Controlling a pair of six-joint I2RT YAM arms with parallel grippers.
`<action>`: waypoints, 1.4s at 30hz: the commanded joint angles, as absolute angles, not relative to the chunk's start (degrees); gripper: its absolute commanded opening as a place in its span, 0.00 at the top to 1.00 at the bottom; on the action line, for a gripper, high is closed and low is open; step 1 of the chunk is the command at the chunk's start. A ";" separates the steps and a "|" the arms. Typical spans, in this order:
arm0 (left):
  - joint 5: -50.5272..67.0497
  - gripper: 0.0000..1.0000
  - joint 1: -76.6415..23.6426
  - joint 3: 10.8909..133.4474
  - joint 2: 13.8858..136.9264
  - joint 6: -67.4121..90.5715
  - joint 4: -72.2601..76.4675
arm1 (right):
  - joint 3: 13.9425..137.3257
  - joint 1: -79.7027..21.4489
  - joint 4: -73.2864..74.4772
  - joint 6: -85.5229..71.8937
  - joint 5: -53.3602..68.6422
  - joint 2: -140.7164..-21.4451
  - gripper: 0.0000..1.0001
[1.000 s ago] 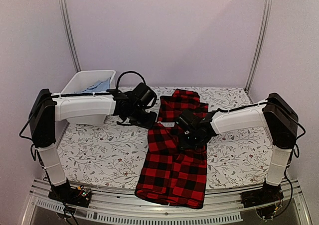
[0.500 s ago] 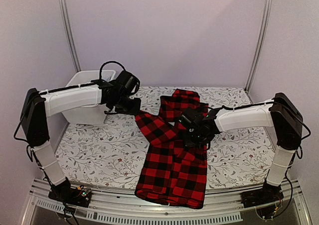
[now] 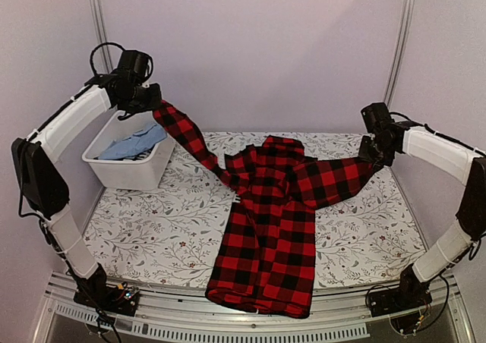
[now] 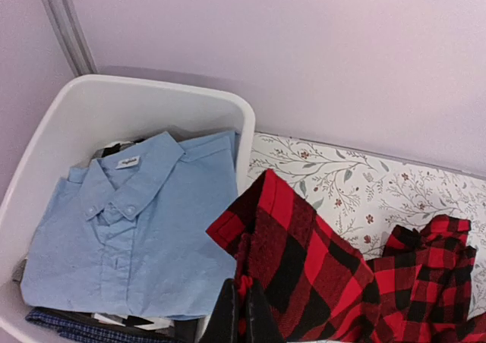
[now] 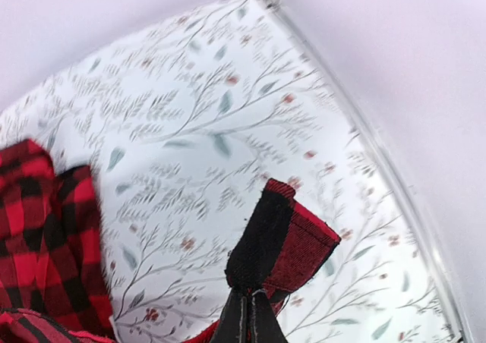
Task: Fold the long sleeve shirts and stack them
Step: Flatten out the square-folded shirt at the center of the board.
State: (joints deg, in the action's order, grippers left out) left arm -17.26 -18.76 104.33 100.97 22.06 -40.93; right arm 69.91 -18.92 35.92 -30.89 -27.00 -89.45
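L end effector (image 3: 153,105) pinching shirt (image 3: 266,229) sleeve; R end effector (image 3: 371,156) pinching other sleeve.

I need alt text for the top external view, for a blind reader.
A red-and-black checked shirt lies on a floral table with its sleeves stretched sideways: the left jaws are shut on one cuff high above a white bin holding a light blue shirt, the right jaws on the other.
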 commanded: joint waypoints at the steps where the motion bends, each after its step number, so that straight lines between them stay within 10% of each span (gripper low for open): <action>1: -18.07 1.00 -15.46 107.51 98.88 19.68 -44.96 | 73.84 -12.70 37.96 -26.95 -29.94 -81.07 1.00; 22: -12.74 1.00 -12.73 139.32 115.74 16.27 -51.61 | 93.38 -2.53 40.72 -19.19 -29.23 -87.13 0.98; 42: -6.69 1.00 -12.53 132.50 115.40 15.70 -45.83 | 101.50 -0.40 41.00 -15.53 -25.27 -95.77 0.98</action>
